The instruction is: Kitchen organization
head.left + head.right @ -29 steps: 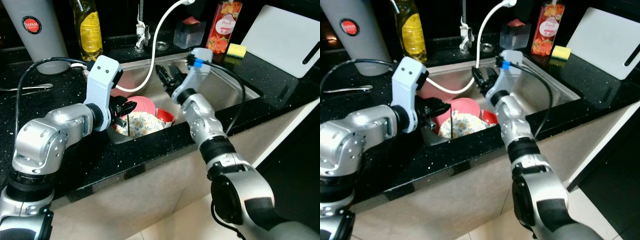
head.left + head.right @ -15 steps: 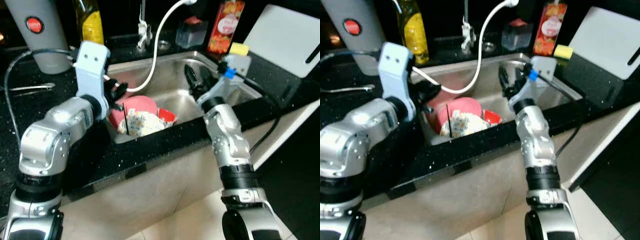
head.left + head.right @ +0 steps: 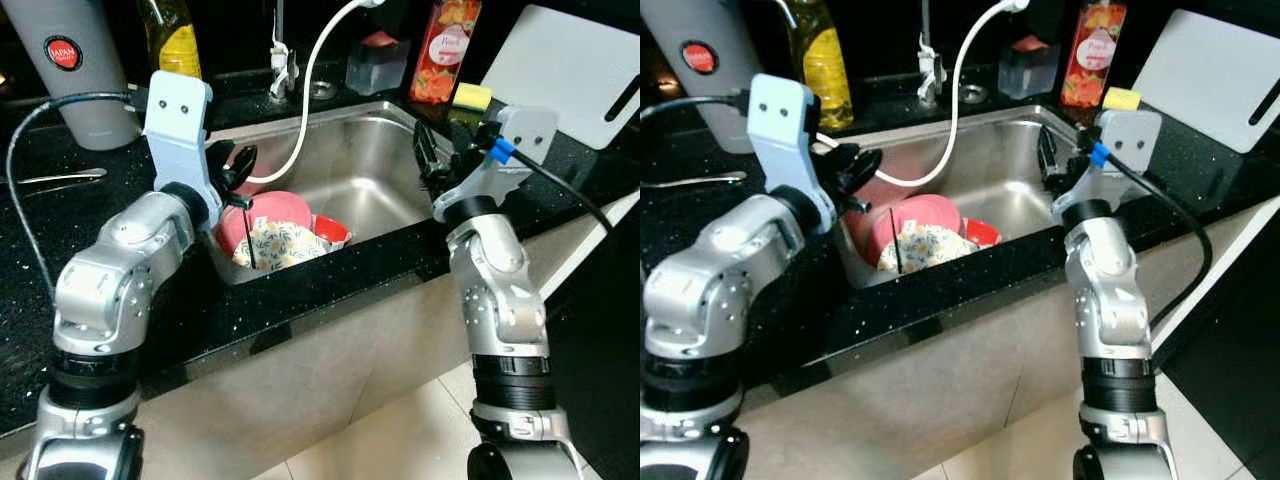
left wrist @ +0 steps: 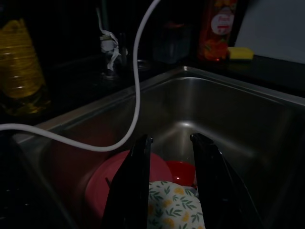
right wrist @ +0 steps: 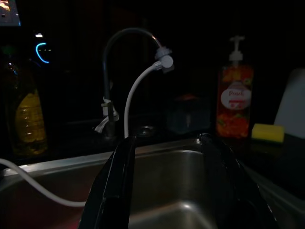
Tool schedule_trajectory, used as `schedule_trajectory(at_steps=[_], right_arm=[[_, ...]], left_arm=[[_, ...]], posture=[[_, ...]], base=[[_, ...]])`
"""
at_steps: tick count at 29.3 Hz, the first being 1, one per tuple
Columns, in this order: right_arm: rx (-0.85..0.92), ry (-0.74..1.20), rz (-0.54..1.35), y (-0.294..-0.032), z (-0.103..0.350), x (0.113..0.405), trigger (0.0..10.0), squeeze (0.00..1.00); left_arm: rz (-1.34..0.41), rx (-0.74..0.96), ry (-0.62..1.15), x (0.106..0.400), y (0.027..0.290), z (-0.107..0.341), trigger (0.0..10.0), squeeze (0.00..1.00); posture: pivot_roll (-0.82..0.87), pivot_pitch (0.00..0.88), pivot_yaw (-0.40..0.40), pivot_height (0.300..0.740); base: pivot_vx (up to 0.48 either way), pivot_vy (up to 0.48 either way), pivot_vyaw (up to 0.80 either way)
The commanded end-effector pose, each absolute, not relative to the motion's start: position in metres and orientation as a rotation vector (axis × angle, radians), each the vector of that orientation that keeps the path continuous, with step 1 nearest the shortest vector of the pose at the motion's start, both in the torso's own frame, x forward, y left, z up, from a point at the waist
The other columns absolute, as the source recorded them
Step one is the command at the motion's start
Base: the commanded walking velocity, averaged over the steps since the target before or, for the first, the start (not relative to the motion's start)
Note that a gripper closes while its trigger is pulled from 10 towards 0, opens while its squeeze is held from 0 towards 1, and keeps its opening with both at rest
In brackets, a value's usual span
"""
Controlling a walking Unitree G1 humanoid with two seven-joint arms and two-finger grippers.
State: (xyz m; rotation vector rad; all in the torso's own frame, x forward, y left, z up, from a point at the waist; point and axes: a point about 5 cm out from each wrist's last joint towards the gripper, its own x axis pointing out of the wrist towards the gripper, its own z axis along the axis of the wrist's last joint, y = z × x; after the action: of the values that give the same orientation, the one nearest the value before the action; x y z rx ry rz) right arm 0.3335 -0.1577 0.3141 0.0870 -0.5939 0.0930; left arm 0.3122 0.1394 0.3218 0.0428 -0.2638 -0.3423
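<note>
A steel sink (image 3: 372, 176) holds a pink plate (image 3: 272, 208), a floral-patterned dish (image 3: 280, 243) leaning on it and a small red bowl (image 3: 331, 231). A thin dark stick stands up among them. My left gripper (image 3: 240, 175) hovers over the sink's left side, well above the pink plate, open and empty; its fingers (image 4: 138, 181) frame the dishes. My right gripper (image 3: 428, 160) is at the sink's right rim, open and empty, its fingers (image 5: 116, 181) pointing across the basin toward the faucet (image 5: 113, 76).
A white hose (image 3: 310, 90) loops from the faucet into the sink's left side. Behind stand a grey canister (image 3: 70, 70), an oil bottle (image 3: 170, 40), a clear container (image 3: 375, 65) and a soap bottle (image 3: 447, 50). A yellow sponge (image 3: 472, 97) and a white cutting board (image 3: 570, 75) lie at the right.
My right gripper has pulled back from over the sink's middle to its right rim. My left gripper has lifted off the dishes toward the sink's left edge. The camera shifted too.
</note>
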Motion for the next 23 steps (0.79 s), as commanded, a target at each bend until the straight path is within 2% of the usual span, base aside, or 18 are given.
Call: schedule_trajectory(at_steps=[1, 13, 19, 20, 23], right_arm=[[0.079, -0.579, 0.083, -0.159, 0.313, 0.330, 10.0, 0.00], [-0.014, -0.504, -0.003, -0.174, 0.290, 0.324, 10.0, 0.00], [-0.027, -0.476, -0.039, -0.183, 0.280, 0.322, 10.0, 0.00], [-0.044, -0.455, -0.088, -0.195, 0.274, 0.321, 10.0, 0.00], [-0.065, -0.449, -0.130, -0.206, 0.272, 0.320, 10.0, 0.00]], left_arm=[[-0.323, 0.044, -0.272, 0.312, 0.138, 0.318, 10.0, 0.00], [-0.229, -0.002, -0.331, 0.306, 0.140, 0.301, 10.0, 0.00], [-0.183, 0.041, -0.351, 0.304, 0.142, 0.297, 10.0, 0.00], [-0.150, 0.056, -0.335, 0.303, 0.146, 0.285, 10.0, 0.00], [-0.121, 0.070, -0.298, 0.303, 0.150, 0.275, 10.0, 0.00]], posture=[[-0.11, 0.151, -0.006, 0.740], [-0.10, 0.151, -0.024, 0.740], [-0.10, 0.155, -0.026, 0.740], [-0.10, 0.157, -0.027, 0.740], [-0.10, 0.158, -0.028, 0.740]], base=[[0.000, 0.000, 0.00], [0.000, 0.000, 0.00], [0.000, 0.000, 0.00], [0.000, 0.000, 0.00], [0.000, 0.000, 0.00]])
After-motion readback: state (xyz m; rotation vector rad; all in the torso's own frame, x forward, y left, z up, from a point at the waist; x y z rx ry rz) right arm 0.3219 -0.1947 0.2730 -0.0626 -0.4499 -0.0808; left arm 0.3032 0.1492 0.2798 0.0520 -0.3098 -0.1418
